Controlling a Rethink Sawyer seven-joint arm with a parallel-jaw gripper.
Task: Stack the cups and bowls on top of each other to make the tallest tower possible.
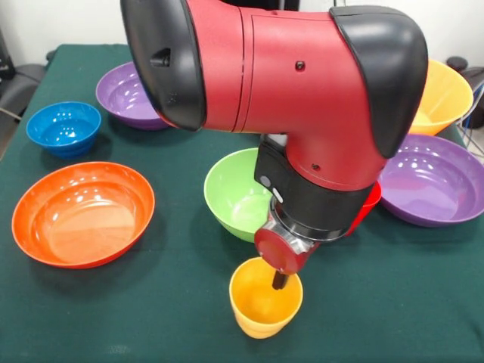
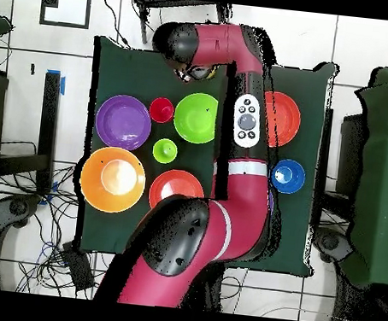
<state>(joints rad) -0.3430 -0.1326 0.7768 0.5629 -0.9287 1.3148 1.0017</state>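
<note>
The yellow cup (image 1: pixel 261 299) stands upright at the table's near edge in the front view. My gripper (image 1: pixel 280 281) hangs from the red wrist and dips into the cup's mouth at its far rim. In the overhead view the wrist (image 2: pixel 187 51) hides both. The red cup (image 2: pixel 161 109) and the light green cup (image 2: pixel 165 151) stand apart on the cloth. The light green bowl (image 1: pixel 236 193) sits just behind the yellow cup. No stacked tower shows; every piece stands alone.
Around the green cloth stand a red-orange bowl (image 1: pixel 79 213), the blue bowl (image 1: pixel 64 127), two purple bowls (image 1: pixel 127 94) (image 1: pixel 432 180) and the large orange bowl (image 1: pixel 445 94). A second red-orange bowl (image 2: pixel 176 189) lies near the robot's base.
</note>
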